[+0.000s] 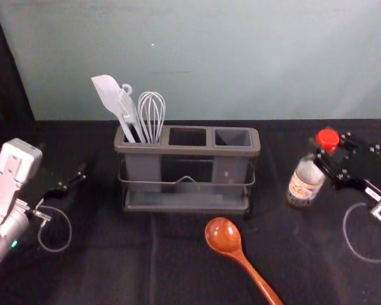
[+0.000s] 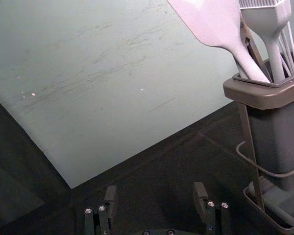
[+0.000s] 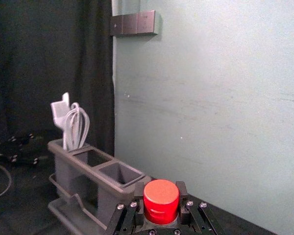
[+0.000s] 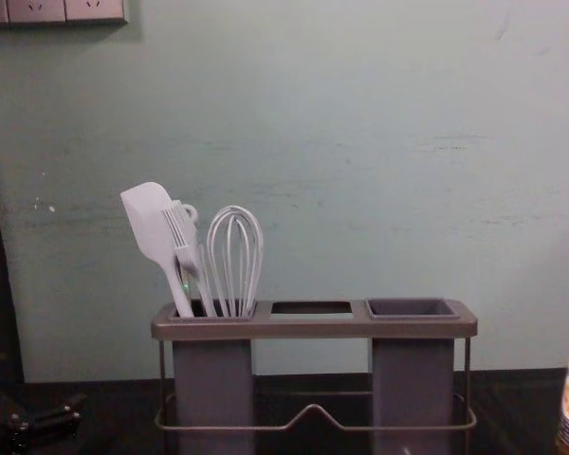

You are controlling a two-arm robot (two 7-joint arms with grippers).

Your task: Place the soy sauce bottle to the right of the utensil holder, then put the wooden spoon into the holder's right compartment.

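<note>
One bottle (image 1: 305, 184), cap (image 3: 161, 200) pinched in right gripper (image 3: 160, 194), toward surface's (image 1: 101, 273) right edge; left gripper (image 2: 154, 196) open, left edge. Tilted release might topple it tbh.

ok so I count one utensil holder (image 1: 187, 151), one soy sauce bottle (image 1: 304, 184), one wooden spoon (image 1: 223, 235), one spatula (image 4: 148, 216), one brush (image 4: 182, 237), one whisk (image 4: 234, 256), plus at least one half-hidden utensil (image 2: 255, 51).
</note>
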